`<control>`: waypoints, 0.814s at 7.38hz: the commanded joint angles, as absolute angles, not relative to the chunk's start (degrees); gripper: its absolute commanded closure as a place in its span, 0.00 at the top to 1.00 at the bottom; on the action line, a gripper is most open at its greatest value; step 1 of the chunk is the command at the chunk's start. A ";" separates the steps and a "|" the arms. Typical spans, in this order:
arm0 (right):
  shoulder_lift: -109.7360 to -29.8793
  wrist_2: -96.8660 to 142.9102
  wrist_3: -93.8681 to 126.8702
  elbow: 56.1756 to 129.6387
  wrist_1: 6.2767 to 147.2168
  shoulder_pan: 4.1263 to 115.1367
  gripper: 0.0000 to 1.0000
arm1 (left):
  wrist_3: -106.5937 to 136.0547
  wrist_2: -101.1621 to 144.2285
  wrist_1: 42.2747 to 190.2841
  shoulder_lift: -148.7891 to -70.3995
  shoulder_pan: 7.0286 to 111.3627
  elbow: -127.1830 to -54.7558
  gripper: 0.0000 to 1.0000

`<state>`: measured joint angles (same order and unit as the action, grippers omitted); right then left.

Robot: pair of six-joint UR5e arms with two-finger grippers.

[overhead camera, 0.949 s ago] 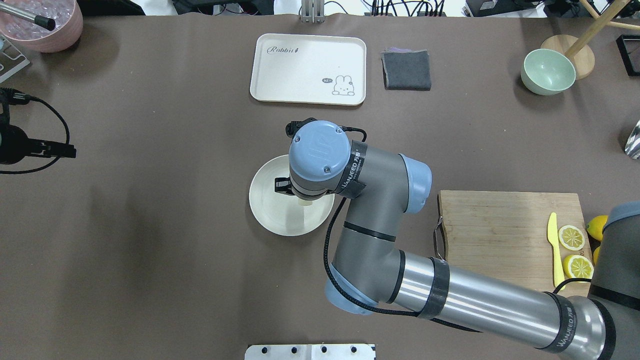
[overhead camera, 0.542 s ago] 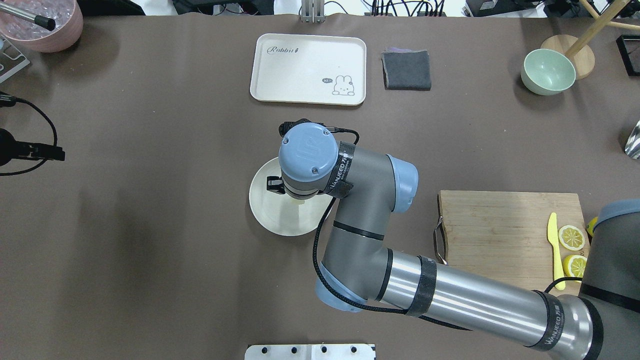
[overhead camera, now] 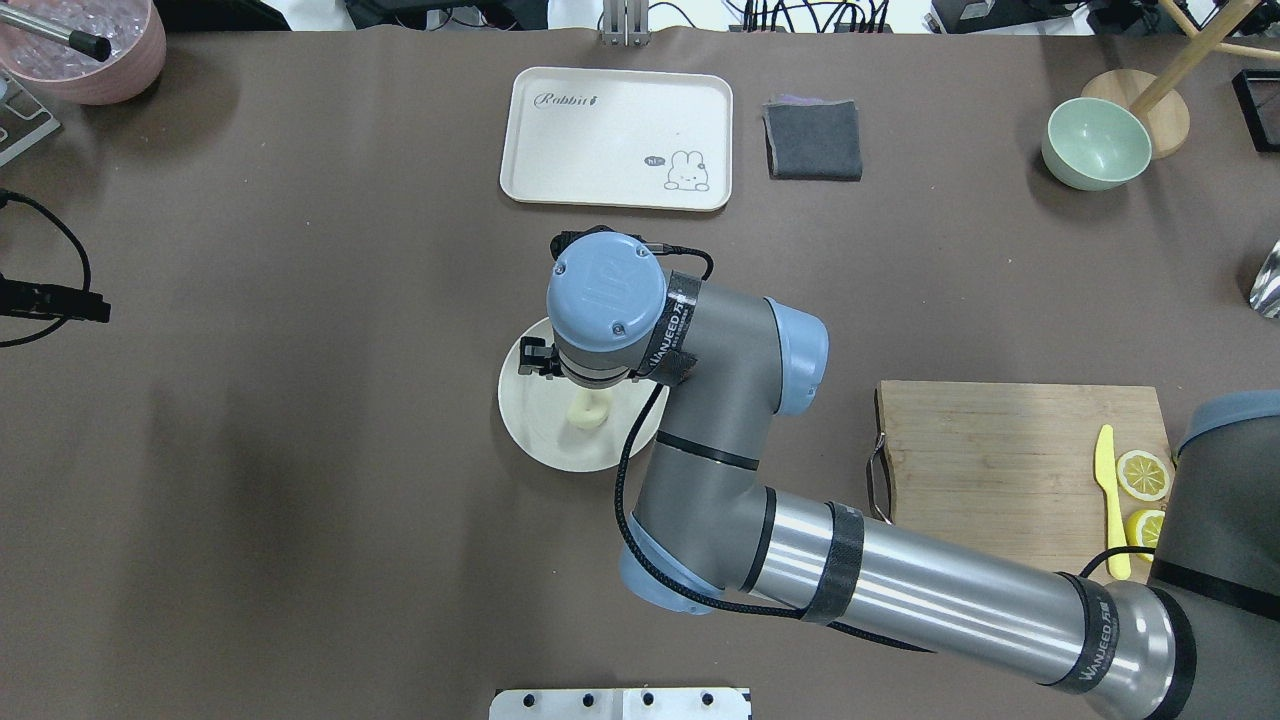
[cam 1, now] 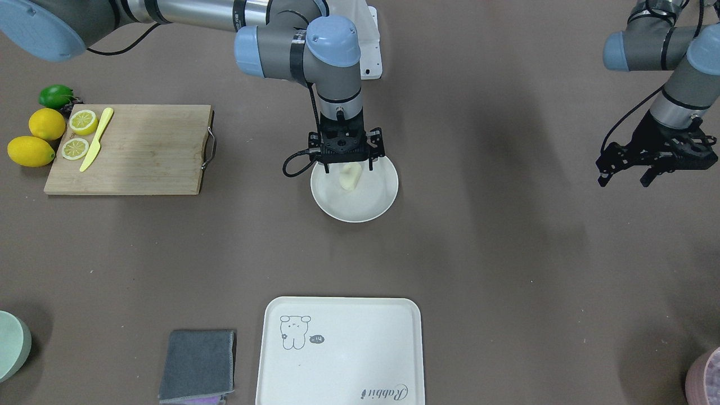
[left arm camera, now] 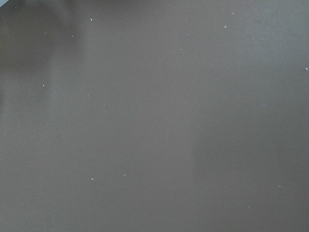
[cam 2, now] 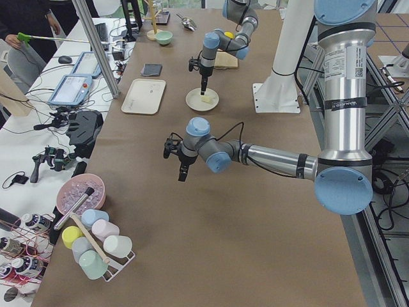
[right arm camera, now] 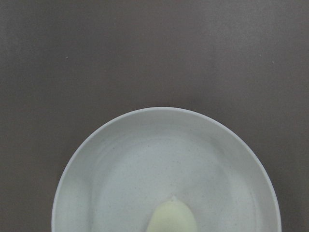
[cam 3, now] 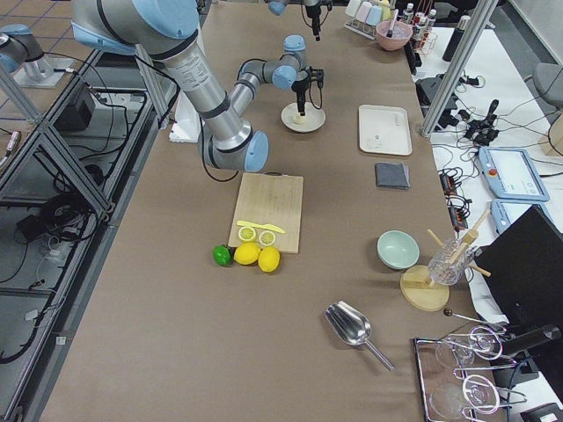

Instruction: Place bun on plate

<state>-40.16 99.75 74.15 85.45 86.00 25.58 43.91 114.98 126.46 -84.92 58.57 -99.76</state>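
Bun [cam 1: 349, 178] inside plate [cam 1: 383, 197] rim, right tool [cam 1: 348, 167] above — tray [cam 1: 349, 349], board [cam 1: 140, 152] well apart

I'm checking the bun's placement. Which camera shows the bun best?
Exterior front-facing: the bun shows clearly, lying on the plate. Overhead partly hides it, the right wrist view crops it, side views show a speck.

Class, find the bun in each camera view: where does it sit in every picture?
Exterior front-facing: bun just above centre.
Overhead: just below centre.
Exterior left: upper centre, tiny.
Exterior right: upper centre, tiny.
Left wrist: not in it.
Right wrist: bottom edge.
Shared landmark: the plate under it.
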 commanded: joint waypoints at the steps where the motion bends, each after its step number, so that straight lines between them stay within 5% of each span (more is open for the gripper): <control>1: -40.08 103.07 72.78 87.17 91.97 28.72 1.00 | 37.74 120.55 125.78 -84.03 62.90 -99.58 0.98; 3: -43.65 110.63 63.60 95.23 105.31 36.70 1.00 | 26.07 121.64 124.63 -81.23 68.00 -98.97 0.98; 5: -60.99 120.34 48.53 109.11 106.43 50.28 1.00 | 15.44 129.24 117.46 -81.21 77.12 -99.05 0.98; 6: -67.70 124.93 35.38 110.20 106.52 59.06 1.00 | 9.64 130.77 113.07 -81.38 81.00 -99.23 0.98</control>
